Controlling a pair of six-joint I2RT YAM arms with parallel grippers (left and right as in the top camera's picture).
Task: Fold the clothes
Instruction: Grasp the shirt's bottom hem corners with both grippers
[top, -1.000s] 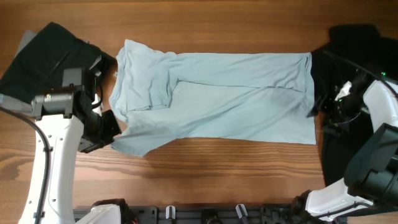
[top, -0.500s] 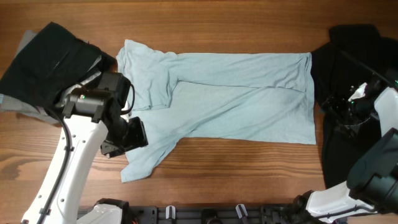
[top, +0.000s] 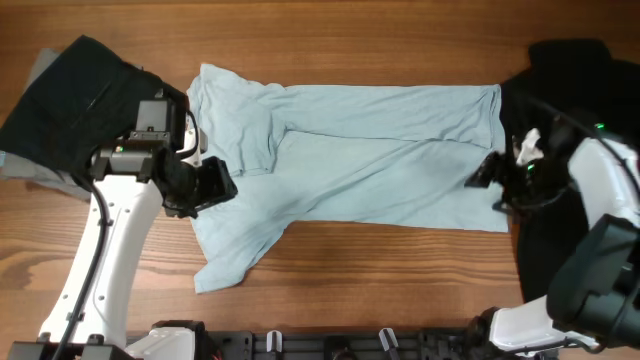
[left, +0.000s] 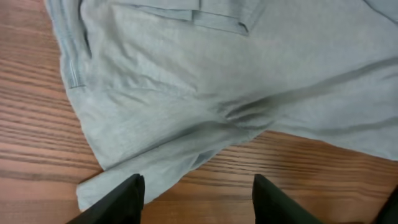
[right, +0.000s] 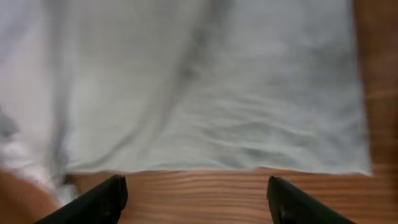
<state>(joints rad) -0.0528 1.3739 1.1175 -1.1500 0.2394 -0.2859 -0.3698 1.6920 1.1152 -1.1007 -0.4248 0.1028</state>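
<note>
A large pale blue T-shirt (top: 370, 150) lies spread across the wooden table, collar end to the left, with one sleeve trailing toward the front left (top: 225, 260). My left gripper (top: 215, 185) hovers over the shirt's left side. In the left wrist view it (left: 198, 205) is open, with only shirt fabric (left: 205, 81) and wood below. My right gripper (top: 483, 172) sits at the shirt's right hem. In the right wrist view it (right: 196, 202) is open above bare wood, just in front of the shirt's edge (right: 205, 93). Neither holds anything.
A black garment (top: 80, 100) lies on a grey one (top: 30, 165) at the far left. Another black garment (top: 570, 70) covers the right side under my right arm. The arm bases (top: 330, 345) line the table's (top: 380, 270) front edge.
My left gripper let go of the shirt's front left corner, which dropped flat, and moved up and right. My right gripper opened and shifted left onto the shirt's hem.
</note>
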